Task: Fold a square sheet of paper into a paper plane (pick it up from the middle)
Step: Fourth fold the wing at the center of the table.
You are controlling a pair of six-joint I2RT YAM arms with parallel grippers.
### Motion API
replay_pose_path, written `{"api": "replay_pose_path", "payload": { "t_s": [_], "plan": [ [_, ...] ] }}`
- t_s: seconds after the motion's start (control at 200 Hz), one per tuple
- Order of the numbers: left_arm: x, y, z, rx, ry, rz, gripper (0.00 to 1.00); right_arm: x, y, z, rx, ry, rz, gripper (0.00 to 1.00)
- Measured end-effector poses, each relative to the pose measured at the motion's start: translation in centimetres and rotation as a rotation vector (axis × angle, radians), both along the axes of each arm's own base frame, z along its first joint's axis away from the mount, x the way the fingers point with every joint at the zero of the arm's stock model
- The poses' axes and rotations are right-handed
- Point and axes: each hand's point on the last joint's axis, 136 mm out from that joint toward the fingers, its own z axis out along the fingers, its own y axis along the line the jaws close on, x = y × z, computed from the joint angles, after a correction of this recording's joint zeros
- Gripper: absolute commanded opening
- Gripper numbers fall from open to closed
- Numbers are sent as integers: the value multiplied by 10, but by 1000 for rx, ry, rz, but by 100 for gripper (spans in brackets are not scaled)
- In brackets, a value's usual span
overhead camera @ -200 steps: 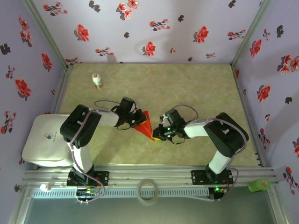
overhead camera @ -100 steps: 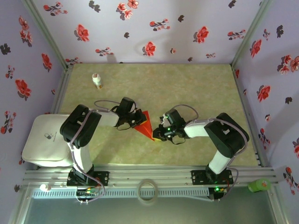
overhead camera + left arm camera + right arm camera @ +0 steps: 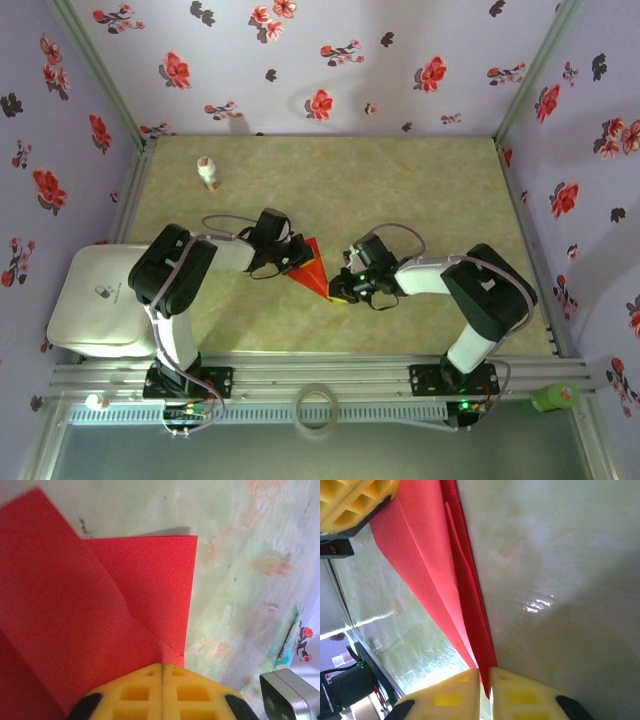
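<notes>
One jaw pair is clenched on the folded red paper (image 3: 311, 270); left gripper (image 3: 161, 672) holds its left edge; right gripper (image 3: 484, 675) is slightly open around its narrow near tip.

Robot lab booth: floral walls (image 3: 330, 60), aluminium frame (image 3: 320, 372), green mat (image 3: 400, 180).

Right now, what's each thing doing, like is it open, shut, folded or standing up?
red paper: folded with creases, pinched by the left tool only.
left tool: shut on the red paper.
right tool: slightly open around the red paper.
white bottle: standing upright, apart from both arms.
</notes>
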Motion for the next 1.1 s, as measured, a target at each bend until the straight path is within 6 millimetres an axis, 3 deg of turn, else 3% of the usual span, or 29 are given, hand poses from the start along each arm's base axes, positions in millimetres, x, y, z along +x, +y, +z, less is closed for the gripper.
{"api": "replay_pose_path", "payload": {
  "t_s": [0.33, 0.525, 0.765, 1.1],
  "plan": [
    [0, 0, 0, 0, 0, 0, 0, -3, -4, -2, -30, -1, 10, 7],
    [0, 0, 0, -1, 1, -2, 0, -3, -4, -1, -33, -8, 18, 13],
    [0, 0, 0, -2, 2, -1, 0, -8, -8, -2, -56, 2, 25, 6],
    [0, 0, 0, -2, 1, -1, 0, -8, -15, 5, -90, -15, 5, 18]
  ]
}}
